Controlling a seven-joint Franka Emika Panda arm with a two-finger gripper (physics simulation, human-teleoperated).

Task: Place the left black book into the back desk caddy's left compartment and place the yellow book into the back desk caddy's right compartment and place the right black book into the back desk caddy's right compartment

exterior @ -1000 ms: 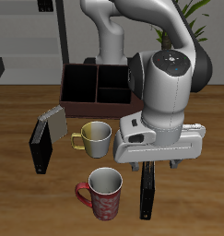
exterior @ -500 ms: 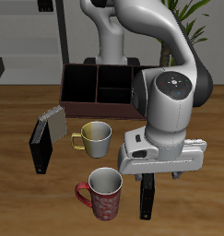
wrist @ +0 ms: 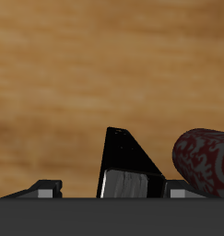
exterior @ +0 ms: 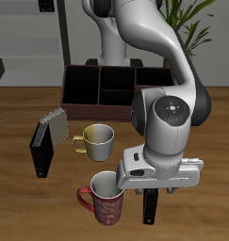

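The right black book [exterior: 151, 204] stands upright on its edge on the wooden table [exterior: 17, 202], close to the front edge, a thin dark slab with pale page edges showing in the wrist view [wrist: 127, 169]. The white two-finger gripper [exterior: 152, 191] sits directly over the book's top, and its dark fingers [exterior: 171, 190] reach down on either side of it; the wrist view shows the book between the finger bases, but whether the jaws press on the covers or stand slightly apart from them cannot be told.

Just beside the book stands a red patterned ceramic mug [exterior: 105, 196] with a pale inside, its rounded side also showing in the wrist view [wrist: 203, 162]. Farther back sits a white-and-yellow mug [exterior: 96, 140] with its handle turned away from the book.

The other black book [exterior: 40, 149] stands on edge well apart from the gripper, with a greyish book [exterior: 56, 123] leaning just behind it.

At the rear of the table sits the dark brown desk caddy [exterior: 99, 87], its open compartments split by partitions.
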